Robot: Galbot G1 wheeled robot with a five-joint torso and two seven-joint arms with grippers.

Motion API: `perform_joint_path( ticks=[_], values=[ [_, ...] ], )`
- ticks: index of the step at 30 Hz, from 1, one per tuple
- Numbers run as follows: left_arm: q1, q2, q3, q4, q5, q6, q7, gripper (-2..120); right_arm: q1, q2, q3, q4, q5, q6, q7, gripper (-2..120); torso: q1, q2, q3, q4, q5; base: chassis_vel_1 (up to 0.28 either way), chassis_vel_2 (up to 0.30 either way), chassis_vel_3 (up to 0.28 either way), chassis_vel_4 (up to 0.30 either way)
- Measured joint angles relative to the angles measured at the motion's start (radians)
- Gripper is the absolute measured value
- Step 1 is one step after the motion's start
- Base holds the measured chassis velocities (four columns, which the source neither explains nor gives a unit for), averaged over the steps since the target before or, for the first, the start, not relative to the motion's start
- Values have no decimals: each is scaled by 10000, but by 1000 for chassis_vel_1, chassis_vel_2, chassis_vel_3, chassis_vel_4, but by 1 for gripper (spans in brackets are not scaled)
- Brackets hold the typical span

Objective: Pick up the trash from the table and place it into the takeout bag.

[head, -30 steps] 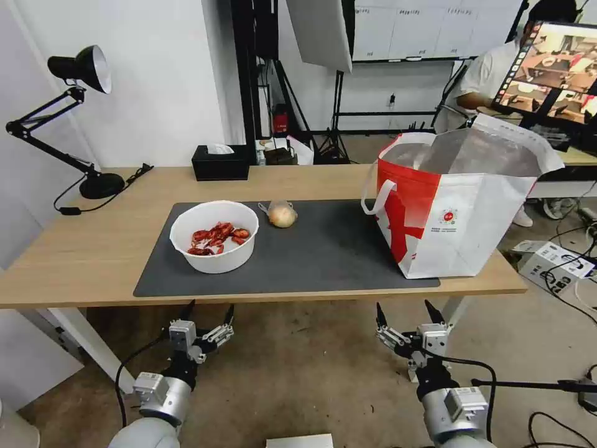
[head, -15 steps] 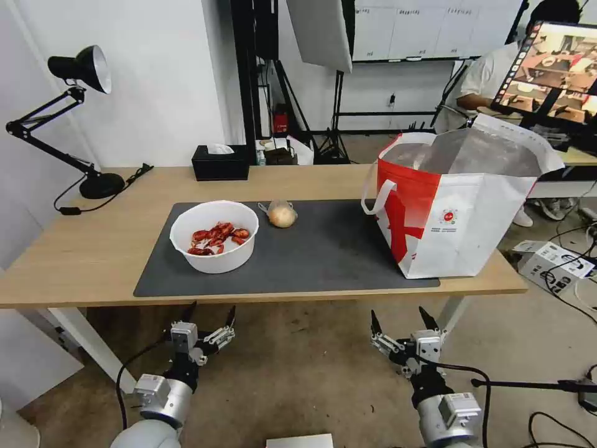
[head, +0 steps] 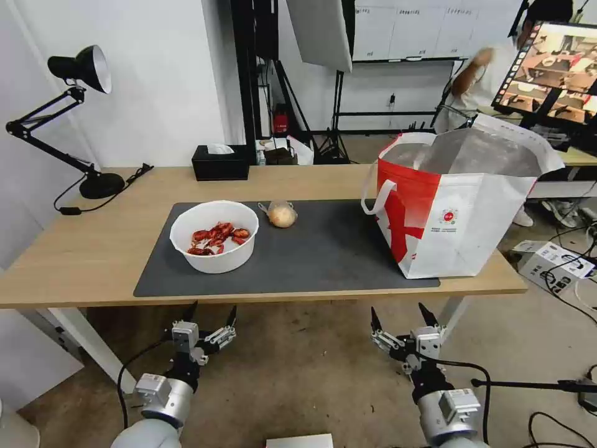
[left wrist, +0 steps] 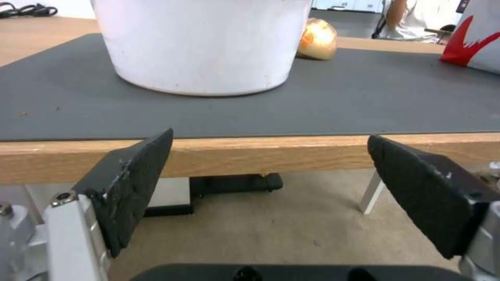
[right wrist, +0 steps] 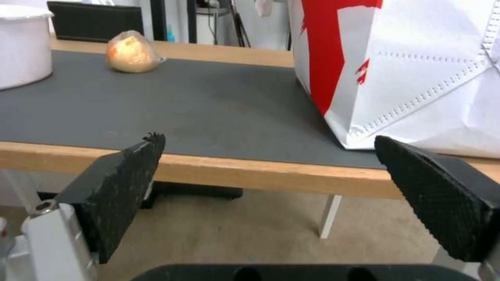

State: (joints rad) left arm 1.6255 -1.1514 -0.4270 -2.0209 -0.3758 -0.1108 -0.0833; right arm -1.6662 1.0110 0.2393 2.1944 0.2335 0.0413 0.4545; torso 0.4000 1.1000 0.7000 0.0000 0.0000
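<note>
Black-padded jaws stand spread wide on both arms, and nothing is held. The left gripper (head: pixel 210 314) and the right gripper (head: pixel 400 315) hang below the near edge of the table (head: pixel 81 255), short of the work surface.

Status of the task — two items of trash lie on the dark grey mat (head: pixel 323 249):
- The white bowl (head: pixel 214 236), upright, with red crayfish shells (head: pixel 217 238) inside. It stands on the left part of the mat, directly ahead of the left gripper.
- The small knotted bag (head: pixel 281 214) with a yellowish lump, just beyond and to the right of the bowl, apart from it.

The takeout bag (head: pixel 454 205) stands upright on the right end of the mat, mouth open, foil lining visible. Its contents cannot be seen from here.

Judgement — two items remain to be picked and placed; whether any trash is already bagged cannot be told.

The black tissue box (head: pixel 220 163) at the far edge is not trash.
</note>
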Motion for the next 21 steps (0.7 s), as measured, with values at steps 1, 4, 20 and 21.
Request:
perform_joint_path(
  ticks=[1, 4, 20, 21],
  values=[
    [4, -2, -1, 0, 0, 0, 0, 100, 66, -27, -6, -30, 55, 6, -51, 100, 0, 0, 0, 0, 0, 0, 0, 0, 0],
    [11, -8, -1, 0, -1, 0, 0, 100, 350, -149, -71, -118, 310, 141, -277, 100, 0, 0, 0, -2, 0, 0, 0, 0, 0],
    [142, -4, -105, -96, 6, -13, 6, 100, 7339, -2219, -2541, -1834, 4244, -438, -2286, 100, 2, -1, 2, 0, -1, 0, 0, 0, 0],
    [145, -2, -120, -99, 5, -16, 6, 100, 8021, -2131, -3055, -2223, 4469, -515, -2283, 100, 3, -1, 2, 0, -3, 0, 0, 0, 0]
  ],
)
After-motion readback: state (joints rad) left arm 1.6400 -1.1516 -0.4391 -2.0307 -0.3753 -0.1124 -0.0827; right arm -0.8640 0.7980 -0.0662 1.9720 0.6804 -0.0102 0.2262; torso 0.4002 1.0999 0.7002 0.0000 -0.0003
